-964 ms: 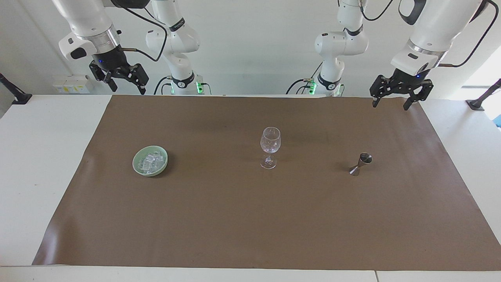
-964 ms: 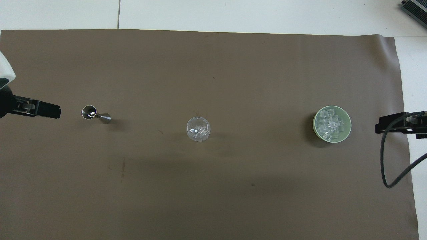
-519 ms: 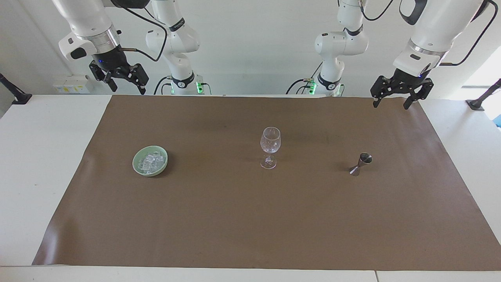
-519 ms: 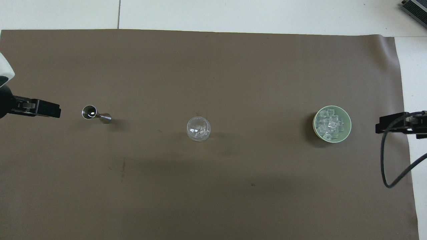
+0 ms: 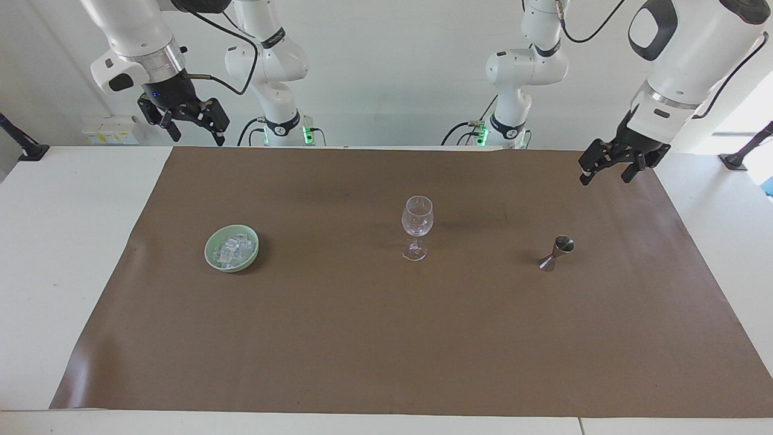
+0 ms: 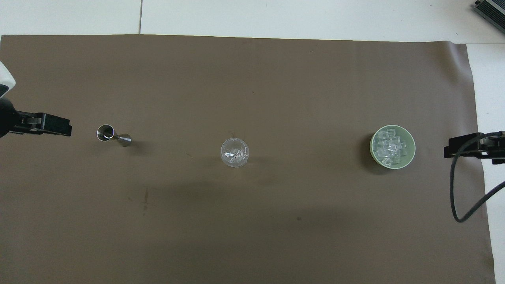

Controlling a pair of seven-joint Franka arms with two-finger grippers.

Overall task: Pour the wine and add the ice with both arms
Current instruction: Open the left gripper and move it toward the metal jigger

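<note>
Left gripper (facing view): black two-finger left gripper [image 5: 611,171] released, raised over the brown mat's edge, angled toward the small steel hourglass jigger [image 5: 557,252], likely its first pickup.
Right gripper (facing view): right gripper [image 5: 192,129] released, waiting.
Ice (overhead view): clear cubes of ice [image 6: 389,148] heaped in the pale green bowl [image 6: 412,149], beside the stemmed clear wine glass [image 6: 234,152] mid-counter, within both arms' reach.

Ice [image 5: 232,250] in bowl [image 5: 212,254], glass [image 5: 416,226] beside

Robotics lab, two white arms [image 5: 676,54] mounted at a white table [image 5: 60,241], brown mat [image 5: 386,338], bare white wall
</note>
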